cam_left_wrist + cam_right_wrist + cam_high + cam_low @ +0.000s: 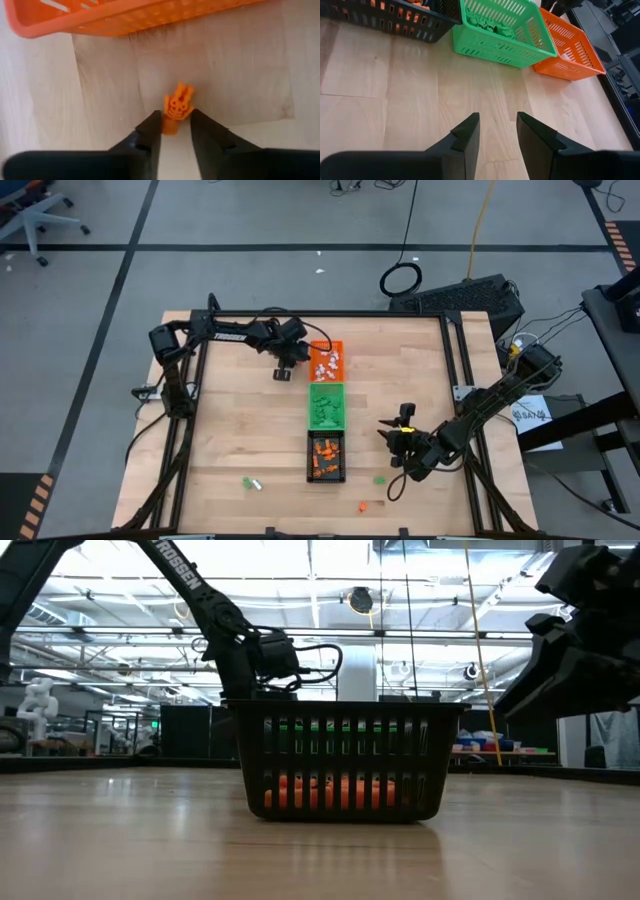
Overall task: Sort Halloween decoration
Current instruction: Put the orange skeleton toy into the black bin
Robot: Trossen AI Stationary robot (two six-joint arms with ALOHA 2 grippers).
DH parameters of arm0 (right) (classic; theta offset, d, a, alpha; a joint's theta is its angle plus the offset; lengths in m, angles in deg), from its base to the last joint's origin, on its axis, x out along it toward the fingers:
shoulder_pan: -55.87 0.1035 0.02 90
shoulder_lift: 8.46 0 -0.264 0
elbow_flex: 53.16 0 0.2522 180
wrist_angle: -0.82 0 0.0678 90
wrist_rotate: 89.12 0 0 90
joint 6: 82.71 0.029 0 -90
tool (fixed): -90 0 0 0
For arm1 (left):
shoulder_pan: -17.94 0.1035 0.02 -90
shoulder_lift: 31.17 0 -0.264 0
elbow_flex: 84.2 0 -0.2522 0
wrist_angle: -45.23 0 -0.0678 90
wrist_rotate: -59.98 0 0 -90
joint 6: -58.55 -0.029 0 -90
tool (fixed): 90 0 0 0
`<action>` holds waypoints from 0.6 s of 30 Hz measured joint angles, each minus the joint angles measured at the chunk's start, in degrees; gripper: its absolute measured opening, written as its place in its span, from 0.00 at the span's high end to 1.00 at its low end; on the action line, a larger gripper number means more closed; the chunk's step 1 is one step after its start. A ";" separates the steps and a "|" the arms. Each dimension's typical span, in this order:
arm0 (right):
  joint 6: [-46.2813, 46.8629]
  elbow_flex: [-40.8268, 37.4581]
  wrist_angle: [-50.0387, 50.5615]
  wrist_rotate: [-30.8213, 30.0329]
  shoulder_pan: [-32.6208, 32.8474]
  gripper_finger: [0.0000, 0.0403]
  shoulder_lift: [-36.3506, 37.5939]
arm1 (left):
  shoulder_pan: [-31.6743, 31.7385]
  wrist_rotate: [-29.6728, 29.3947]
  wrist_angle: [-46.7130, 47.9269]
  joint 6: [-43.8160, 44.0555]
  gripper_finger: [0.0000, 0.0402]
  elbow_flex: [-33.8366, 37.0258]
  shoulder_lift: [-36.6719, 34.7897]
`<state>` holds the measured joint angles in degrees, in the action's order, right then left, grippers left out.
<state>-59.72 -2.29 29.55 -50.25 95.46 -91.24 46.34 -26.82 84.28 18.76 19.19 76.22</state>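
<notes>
Orange plastic is at the left tool [175, 125]: a tiny orange skeleton-shaped trinket [177, 106] lies between its two dark fingers [150, 132], which are nearly closed around it. This tool is positioned low over the pale wooden surface [240, 430], just beside the near wall of the orange slotted plastic tray [326, 361], at the far end of the row of trays.

White trinkets [330, 360] are seen lying in that orange tray. Next in the row, the green slotted plastic tray [326, 402] is filled with green trinkets [490, 22], and the black slotted plastic tray [326, 456] at the near end is loaded with orange trinkets [325, 452]. From the low view, only the black tray's end wall is shown, with orange pieces glimpsed through its slots.

Loose pieces are scattered along the near edge of the surface: a green trinket with a white one [251, 481] to the left, a small green one [380, 478] and a small orange one [363, 506] to the right.

The right tool [495, 132] is held over bare wood to the right of the black tray, its fingers parted and nothing is held between them.
</notes>
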 joint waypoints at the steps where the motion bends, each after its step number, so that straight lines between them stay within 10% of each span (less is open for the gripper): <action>1: -0.05 0.00 -0.06 -0.01 -0.06 0.72 0.00 | 0.00 -0.04 -0.08 0.22 0.80 0.02 0.02; 6: -0.05 0.00 -0.18 -0.03 -0.13 0.72 0.00 | -0.37 -0.60 -0.48 0.56 0.97 0.15 -0.15; 18: -3.00 0.00 -0.59 -0.08 -0.41 0.72 0.00 | -4.41 -4.13 6.73 8.57 0.99 0.49 -5.42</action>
<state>-62.72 -2.29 28.96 -50.34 95.05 -91.24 41.93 -30.95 91.01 27.34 19.68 70.80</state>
